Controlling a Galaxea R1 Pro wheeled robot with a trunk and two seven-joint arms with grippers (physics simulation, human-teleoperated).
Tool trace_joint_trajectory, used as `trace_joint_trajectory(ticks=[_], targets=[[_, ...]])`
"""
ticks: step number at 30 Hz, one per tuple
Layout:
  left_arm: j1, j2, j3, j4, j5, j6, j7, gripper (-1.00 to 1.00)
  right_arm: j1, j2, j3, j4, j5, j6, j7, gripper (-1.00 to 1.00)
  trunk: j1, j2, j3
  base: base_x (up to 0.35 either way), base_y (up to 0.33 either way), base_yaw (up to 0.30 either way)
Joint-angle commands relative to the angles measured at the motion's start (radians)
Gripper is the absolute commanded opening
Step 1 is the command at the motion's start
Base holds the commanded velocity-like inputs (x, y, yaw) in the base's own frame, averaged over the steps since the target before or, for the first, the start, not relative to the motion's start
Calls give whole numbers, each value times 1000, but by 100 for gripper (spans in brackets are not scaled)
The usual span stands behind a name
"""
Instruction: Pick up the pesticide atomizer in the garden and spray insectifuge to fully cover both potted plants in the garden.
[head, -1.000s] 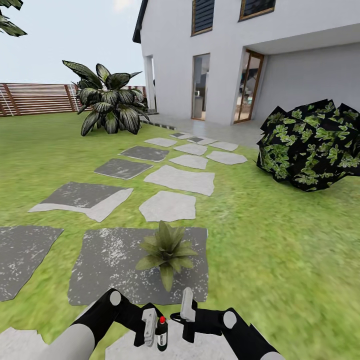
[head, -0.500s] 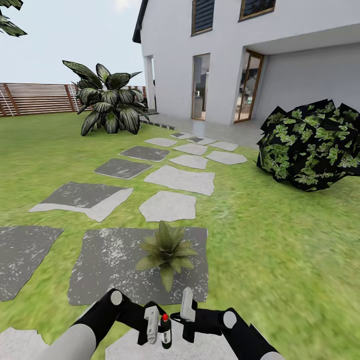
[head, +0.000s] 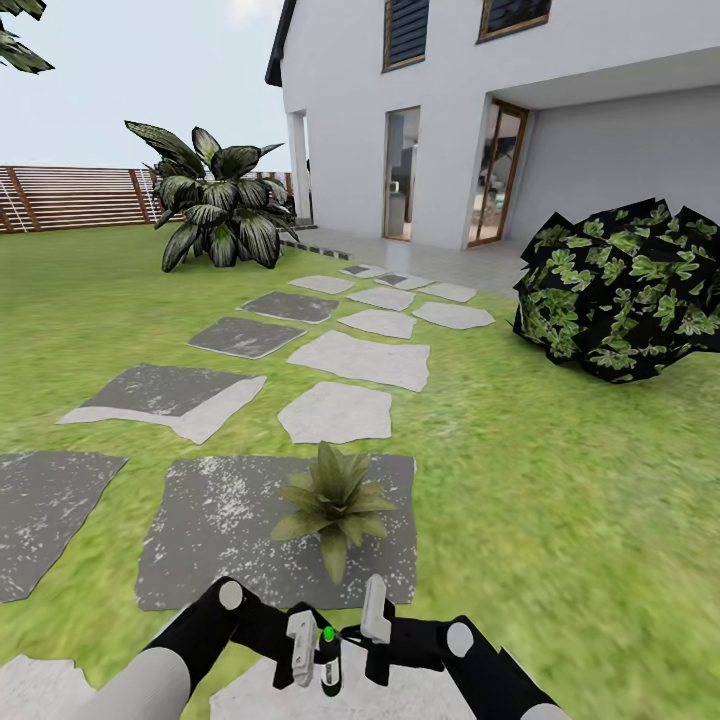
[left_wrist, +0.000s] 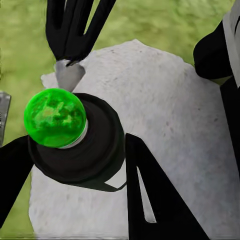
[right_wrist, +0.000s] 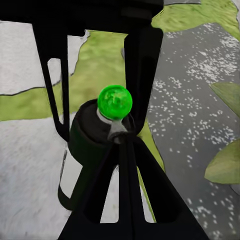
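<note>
The pesticide atomizer (head: 328, 664) stands upright over a pale stone at the bottom of the head view, dark-bodied with a bright green ball top (left_wrist: 55, 117). My left gripper (head: 316, 660) is shut on its body, one black finger on each side (left_wrist: 150, 190). My right gripper (head: 356, 634) is shut, with its joined fingertips (right_wrist: 120, 134) touching the atomizer just under the green ball (right_wrist: 115, 101). One potted plant (head: 335, 505), a low olive rosette, sits on a dark grey stepping stone (head: 220, 530) just beyond both grippers. The second potted plant is out of view.
Grey stepping stones (head: 360, 358) lead across the lawn to a white house (head: 480, 110). A big dark-leaved shrub (head: 215, 205) stands far left by the brown slatted fence (head: 70, 195). A dark bush (head: 625, 290) sits at the right.
The ball on top of the atomizer has turned from red to green. The left gripper has brought the atomizer slightly right, up against the right gripper's tips.
</note>
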Motion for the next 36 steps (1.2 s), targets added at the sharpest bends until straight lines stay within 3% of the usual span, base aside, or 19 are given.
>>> trace_joint_trajectory(ticks=[1,4,6,10,11,17,19,21,23,24,25,27,31,32,36], targets=[[-1,4,0,-1,-5,-4,-1,-100,0,0,-1,-1,9,-5,0,-100,0,0,-1,0,0,0],[2,65,-2,0,-6,-4,-1,-100,0,-1,-2,1,9,-5,0,-100,0,0,-1,0,0,0],[5,92,-2,0,-9,-4,1,-100,0,-1,-2,1,10,-5,0,-100,0,0,-1,0,0,0],[7,177,-1,0,-6,-4,2,-100,0,-2,-3,3,9,-5,-1,-100,0,0,-1,0,0,0],[7,189,-1,0,-6,-4,3,-100,0,-3,-3,4,9,-5,-1,100,0,0,-1,0,0,0],[7,273,2,0,-6,-2,7,-100,0,-8,-8,4,9,-5,-6,100,0,0,-1,0,0,0],[7,287,26,0,2,0,17,-100,0,-11,-9,4,9,-5,-8,100,0,0,-1,0,0,0],[7,289,84,3,20,4,57,-100,0,-32,-9,6,9,-6,-37,100,0,0,-1,0,0,0],[7,285,156,24,39,9,128,-100,0,-70,-15,15,7,-7,-140,100,0,0,-1,0,0,0],[7,282,225,82,57,11,215,-100,1,-92,-36,73,5,-8,-278,100,0,0,-1,0,0,0],[7,281,248,108,68,11,247,-100,1,-96,-53,110,4,-8,-334,100,0,0,-1,0,0,0],[7,277,291,155,112,13,307,-100,1,-101,-137,235,4,-9,-502,100,0,0,-1,0,0,0],[6,275,308,169,180,48,332,-100,1,-106,-228,374,3,-9,-672,100,0,0,-1,0,0,0],[4,274,309,168,199,98,337,-100,1,-106,-254,418,3,-9,-740,100,0,0,-1,0,0,0],[-7,261,305,152,216,325,337,-100,3,-107,-321,524,-10,-9,-960,100,0,0,-1,0,0,0]])
